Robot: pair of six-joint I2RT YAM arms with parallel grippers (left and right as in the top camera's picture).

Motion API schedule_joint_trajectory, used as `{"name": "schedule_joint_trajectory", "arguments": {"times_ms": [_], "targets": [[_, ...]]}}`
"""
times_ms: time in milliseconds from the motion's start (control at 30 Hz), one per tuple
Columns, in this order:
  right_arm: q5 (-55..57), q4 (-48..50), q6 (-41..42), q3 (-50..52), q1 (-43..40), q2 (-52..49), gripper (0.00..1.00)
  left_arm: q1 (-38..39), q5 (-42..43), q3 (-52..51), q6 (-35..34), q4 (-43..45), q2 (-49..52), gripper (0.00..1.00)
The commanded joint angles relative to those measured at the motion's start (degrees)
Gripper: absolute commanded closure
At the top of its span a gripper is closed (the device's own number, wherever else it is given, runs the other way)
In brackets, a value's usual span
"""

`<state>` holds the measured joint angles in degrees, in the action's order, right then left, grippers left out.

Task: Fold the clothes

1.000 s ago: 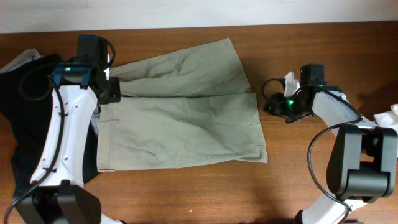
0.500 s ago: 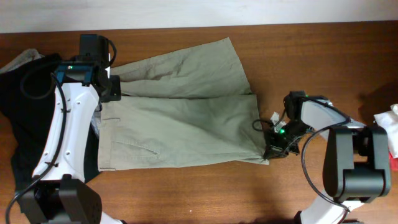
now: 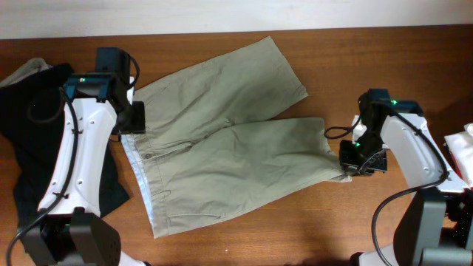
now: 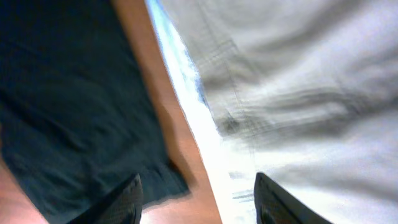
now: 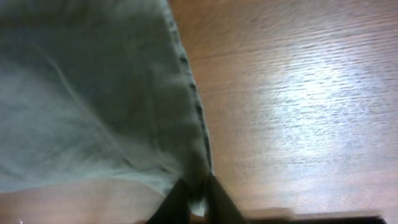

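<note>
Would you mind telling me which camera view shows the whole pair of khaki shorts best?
The overhead view: the shorts lie spread out, both legs and waistband visible. The left wrist view shows only part of the shorts, blurred; the right wrist view, one hem corner pinched by the right gripper.

The white arm link (image 3: 77, 155) is covering part of the black cloth heap (image 3: 22, 140), which the overhead view's left edge is also cutting off. At the right edge a white crumpled wad (image 3: 463, 144) is showing only partly, too small to identify. Motion blur is smearing the pale khaki-grey cotton shorts (image 4: 298, 93) in the left wrist view, whose bottom edge is cropping the left gripper (image 4: 197, 182) and its spread fingers. The right gripper (image 5: 196, 188) is pinching the hem corner, its tip sticking out.
</note>
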<state>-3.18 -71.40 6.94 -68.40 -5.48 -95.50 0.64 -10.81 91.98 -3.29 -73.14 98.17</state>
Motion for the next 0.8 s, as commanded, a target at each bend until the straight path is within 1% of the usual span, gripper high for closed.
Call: {"name": "schedule_joint_trajectory", "arguments": {"times_ms": [0,67,100,167,200,233,267,300,333,367,400,433,467,500,533,567,600,633,667,700,733,767], "targets": [[2.2,2.2,2.5,-0.3,-2.9,0.4,0.45,-0.3,8.3,-2.3,-0.7,-5.3,0.3,0.42],[-0.4,3.9,2.6,-0.3,-4.8,0.4,0.44,-0.3,8.8,-7.9,-3.1,-4.3,0.3,0.42],[-2.5,5.2,2.2,-0.3,-5.6,0.3,0.44,-0.3,9.8,-11.7,-3.2,-1.8,0.3,0.42],[-11.8,7.0,-2.5,1.0,-5.7,-0.4,0.44,-0.3,14.8,-18.8,-3.2,4.3,0.3,0.42],[-11.9,7.5,-2.4,2.0,-5.6,-1.2,0.37,-0.3,16.0,-21.7,-3.6,7.0,0.3,0.42],[-12.1,10.3,-1.4,3.5,-5.6,-2.2,0.37,-0.3,16.0,-24.3,-3.6,8.9,0.3,0.42],[-13.7,12.8,-0.9,4.4,-5.6,-3.0,0.43,-0.3,16.0,-27.3,-3.6,10.6,0.3,0.43],[-15.1,14.1,-0.8,5.1,-5.5,-3.6,0.52,-0.3,16.0,-29.8,-4.1,11.9,0.3,0.47],[-15.1,14.7,-0.6,5.9,-5.2,-4.2,0.52,-0.3,16.1,-31.9,-5.1,13.2,0.3,0.54],[-15.1,15.4,-0.5,7.1,-4.9,-5.0,0.51,-0.3,17.6,-34.9,-5.3,15.7,0.3,0.56],[-15.8,17.1,-0.5,8.5,-4.9,-5.8,0.61,-0.3,19.4,-37.5,-5.3,18.3,0.3,0.56],[-16.7,18.8,-0.5,9.0,-5.0,-5.9,0.80,-0.3,20.3,-39.4,-5.9,19.8,0.3,0.63],[-16.8,21.5,-0.5,8.3,-5.4,-5.7,0.89,-0.3,20.3,-40.6,-6.4,20.3,0.4,0.70],[-17.3,22.9,-0.6,5.4,-6.2,-5.7,0.96,-0.3,20.0,-41.4,-6.4,20.6,0.4,0.76],[-18.8,22.9,-1.7,3.0,-6.3,-5.5,0.96,-0.3,20.0,-41.6,-6.4,20.6,0.4,0.77],[-19.7,22.0,-5.3,-1.2,-6.2,-4.8,0.96,-0.3,20.0,-41.7,-6.4,20.5,0.4,0.78],[-16.3,19.3,-6.5,-5.2,-6.2,-4.2,0.94,-0.3,20.0,-41.7,-6.4,20.5,0.4,0.78],[-13.3,18.1,-6.5,-7.0,-6.2,-4.2,0.62,-0.3,20.0,-41.7,-6.3,20.4,0.4,0.78],[-12.7,18.9,-6.4,-7.3,-6.2,-4.2,0.42,-0.3,20.0,-41.7,-6.3,20.4,0.4,0.79],[-12.9,19.9,-6.0,-7.3,-6.2,-4.2,0.37,-0.3,20.0,-41.7,-6.3,20.4,0.4,0.78],[-12.9,20.9,-6.1,-7.3,-6.2,-4.4,0.35,-0.3,20.0,-41.7,-6.3,20.4,0.4,0.78],[-13.6,21.9,-6.1,-7.3,-6.2,-4.6,0.36,-0.3,20.0,-41.7,-6.3,20.3,0.4,0.78]]}}
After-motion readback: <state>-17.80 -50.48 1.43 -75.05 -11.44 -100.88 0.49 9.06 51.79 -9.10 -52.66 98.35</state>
